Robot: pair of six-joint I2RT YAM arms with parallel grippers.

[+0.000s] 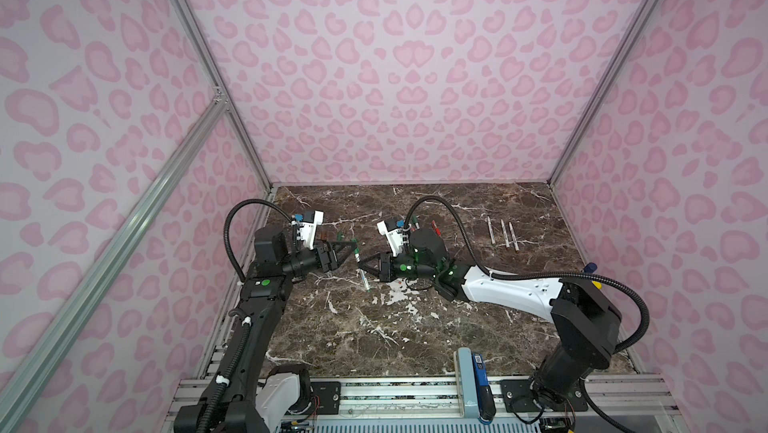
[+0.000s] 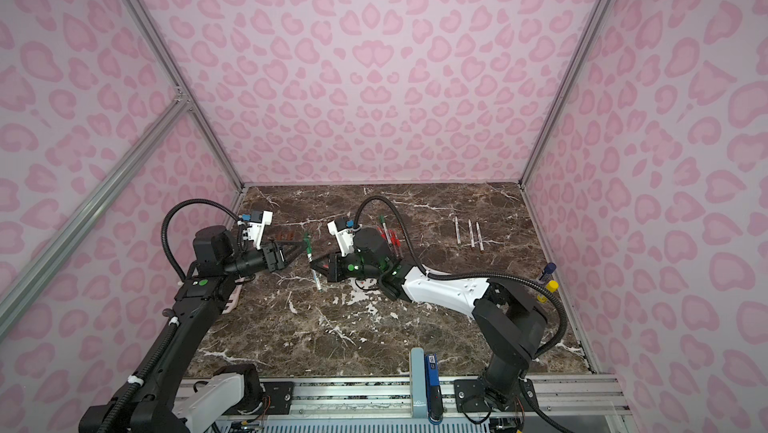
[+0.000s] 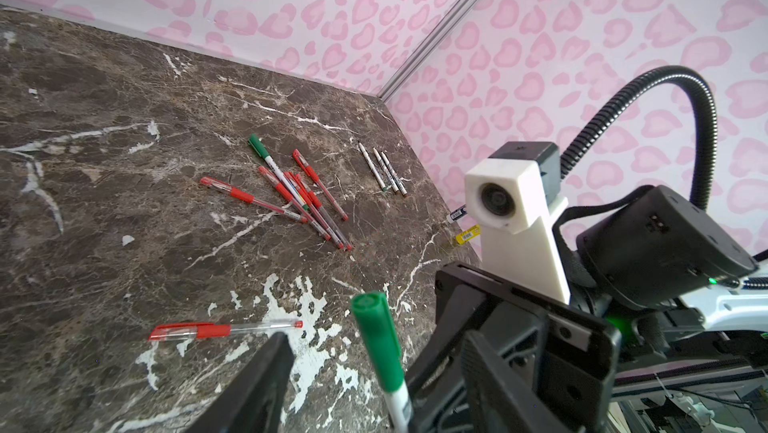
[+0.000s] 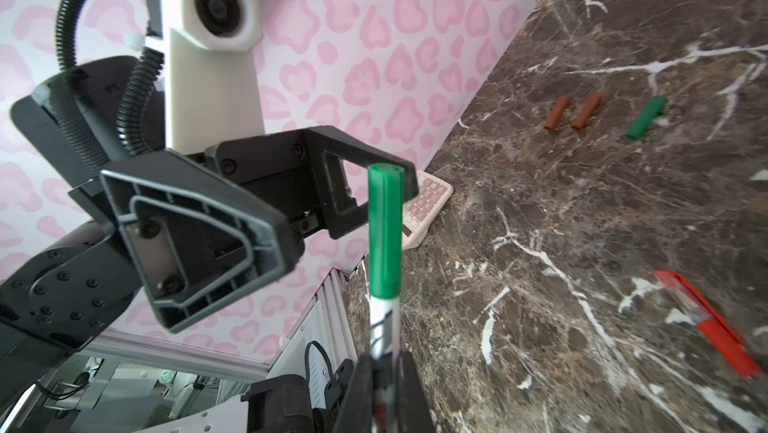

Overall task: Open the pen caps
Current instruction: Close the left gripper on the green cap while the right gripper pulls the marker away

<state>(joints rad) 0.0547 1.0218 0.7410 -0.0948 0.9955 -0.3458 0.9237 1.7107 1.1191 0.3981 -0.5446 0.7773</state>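
The left claw (image 4: 351, 225) is hovering with its two fingers apart, one on either side of the green cap (image 4: 384, 227) of a white pen (image 4: 382, 318). A gap is showing between the near finger and the cap; whether the far finger is touching it cannot be told. The right claw (image 4: 384, 368) is clamping the white barrel just below that cap, holding the pen cap-end up. The two claws are facing each other tip to tip over the left half of the marble desk (image 1: 415, 327).

Beyond the left claw, toward the back left corner, two brown caps (image 4: 557, 114) and a second green cap (image 4: 646, 118) are lying loose, side by side. A single red pen (image 3: 224, 330) is lying on the desk close to the claws. Behind the right claw, near the middle of the back edge, a heap of red pens (image 3: 307, 198) is lying crossed, with a green-capped pen (image 3: 266, 156) among them. Three thin white pens (image 1: 503, 235) are lying in a row toward the back right corner. A pink calculator (image 4: 428, 198) is sitting at the left edge. A blue-capped tube (image 1: 590, 267) and a yellow tube (image 1: 596, 284) are sitting at the right edge.
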